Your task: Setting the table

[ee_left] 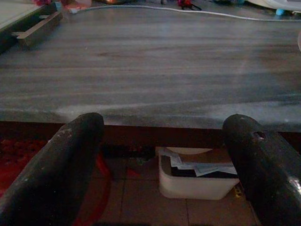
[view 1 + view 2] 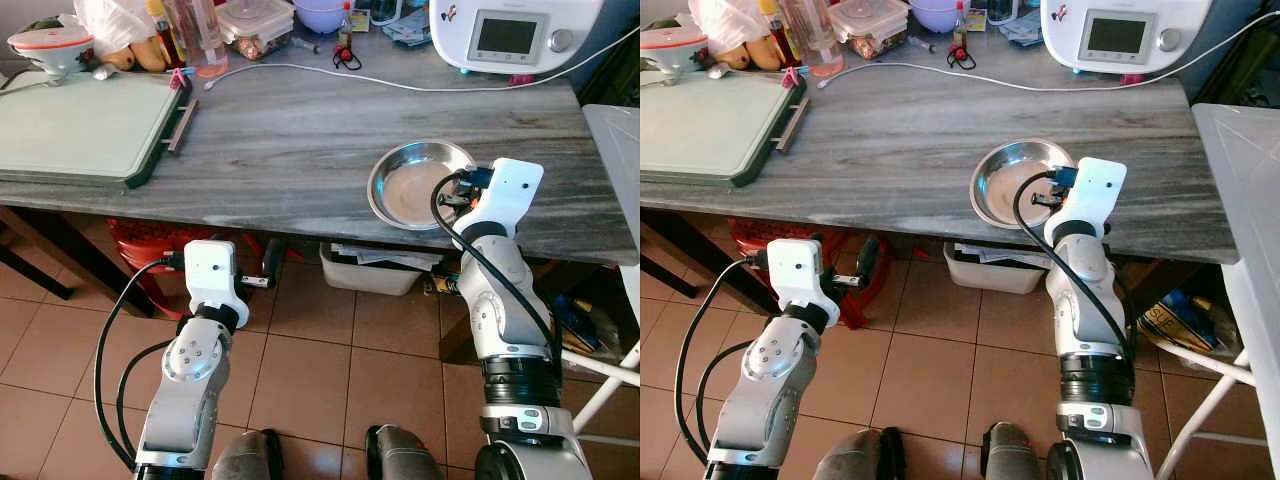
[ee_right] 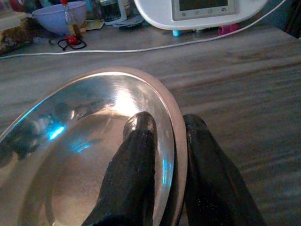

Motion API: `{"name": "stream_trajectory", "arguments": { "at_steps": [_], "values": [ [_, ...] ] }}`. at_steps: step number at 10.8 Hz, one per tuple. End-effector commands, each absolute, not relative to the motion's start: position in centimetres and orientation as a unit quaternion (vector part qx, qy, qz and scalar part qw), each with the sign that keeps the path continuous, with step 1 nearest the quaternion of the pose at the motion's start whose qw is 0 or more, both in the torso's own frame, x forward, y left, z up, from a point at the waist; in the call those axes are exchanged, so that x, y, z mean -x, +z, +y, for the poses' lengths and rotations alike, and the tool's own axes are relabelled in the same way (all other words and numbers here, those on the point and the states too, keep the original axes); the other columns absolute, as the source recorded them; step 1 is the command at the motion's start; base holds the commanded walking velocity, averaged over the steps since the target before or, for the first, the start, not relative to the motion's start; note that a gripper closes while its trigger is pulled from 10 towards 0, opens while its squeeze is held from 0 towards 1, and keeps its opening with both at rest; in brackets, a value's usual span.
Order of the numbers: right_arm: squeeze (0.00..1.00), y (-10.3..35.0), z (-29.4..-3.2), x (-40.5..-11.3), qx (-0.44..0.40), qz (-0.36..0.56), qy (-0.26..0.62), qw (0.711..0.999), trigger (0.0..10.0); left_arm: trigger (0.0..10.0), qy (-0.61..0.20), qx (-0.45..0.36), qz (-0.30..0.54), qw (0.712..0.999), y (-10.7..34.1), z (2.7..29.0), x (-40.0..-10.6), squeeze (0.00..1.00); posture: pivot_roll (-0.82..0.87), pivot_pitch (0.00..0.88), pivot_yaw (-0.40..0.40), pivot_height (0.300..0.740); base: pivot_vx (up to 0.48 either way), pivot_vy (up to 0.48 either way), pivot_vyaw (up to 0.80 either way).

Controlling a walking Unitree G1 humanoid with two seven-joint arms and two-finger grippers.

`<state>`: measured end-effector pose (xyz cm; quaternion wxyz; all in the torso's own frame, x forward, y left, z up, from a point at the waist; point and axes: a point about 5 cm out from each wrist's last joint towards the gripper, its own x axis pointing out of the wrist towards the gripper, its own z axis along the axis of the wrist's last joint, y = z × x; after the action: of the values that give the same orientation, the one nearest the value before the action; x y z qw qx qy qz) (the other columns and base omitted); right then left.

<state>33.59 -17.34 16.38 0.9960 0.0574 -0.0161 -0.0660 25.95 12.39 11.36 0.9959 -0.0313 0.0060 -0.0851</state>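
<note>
At the near edge of a grey wooden table (image 2: 300, 140), a steel plate (image 2: 405, 190) is gripped by the right gripper (image 3: 162, 141), one black finger laid inside the rim and the other outside it, the two clamped together on the metal. The plate is seen held a little above the table close to the front edge, right of centre, well apart from the green tray (image 2: 80, 130) at the far left and from the white kitchen machine (image 2: 510, 35) at the back. A white cable (image 2: 400, 85) is strung across the tabletop behind it. The left gripper (image 1: 162, 165) is held low in front of the table edge, its fingers spread wide apart and nothing held between them; a white bin (image 1: 197, 181) is visible beneath the table.

The step in hand is judged to be the placing or positioning of the plate at a setting. For the next move, either a lowering and release is called for, with the fingers opened and drawn back clear of the rim without dragging it, or a carry further inward, away from the edge.
</note>
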Motion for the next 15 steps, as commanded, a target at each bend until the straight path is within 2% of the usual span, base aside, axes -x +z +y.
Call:
{"name": "stream_trajectory", "arguments": {
  "at_steps": [1, 13, 14, 15],
  "values": [
    [0.0, 16.6, -17.2, -33.7, -0.057, -0.015, -0.064, 0.996, 10.0, 10.0, -0.084, 0.032, 0.011, 0.996, 11.1, 12.5, -25.9, 0.0, -0.06, 0.165, 0.043, 0.74, 0.0, 0.0, 0.0],
    [0.0, 16.6, -17.2, -33.7, -0.057, -0.015, -0.064, 0.996, 10.0, 10.0, -0.084, 0.032, 0.011, 0.996, 11.1, 12.5, -25.9, 0.0, -0.06, 0.165, 0.043, 0.74, 0.0, 0.0, 0.0],
    [0.0, 16.6, -17.3, -33.8, -0.056, -0.015, -0.064, 0.996, 10.0, 10.0, -0.083, 0.032, 0.01, 0.996, 11.1, 12.5, -25.9, 0.0, 0.0, 0.0, 0.0, 0.74, 0.0, 0.0, 0.0],
    [0.0, 16.6, -17.1, -36.0, -0.04, 0.004, -0.016, 0.999, 10.0, 10.0, -0.045, 0.025, 0.012, 0.999, 11.3, 13.6, -26.1, 0.0, -0.03, 0.198, 0.047, 0.74, 0.0, 0.0, 0.0]
  ]
}}
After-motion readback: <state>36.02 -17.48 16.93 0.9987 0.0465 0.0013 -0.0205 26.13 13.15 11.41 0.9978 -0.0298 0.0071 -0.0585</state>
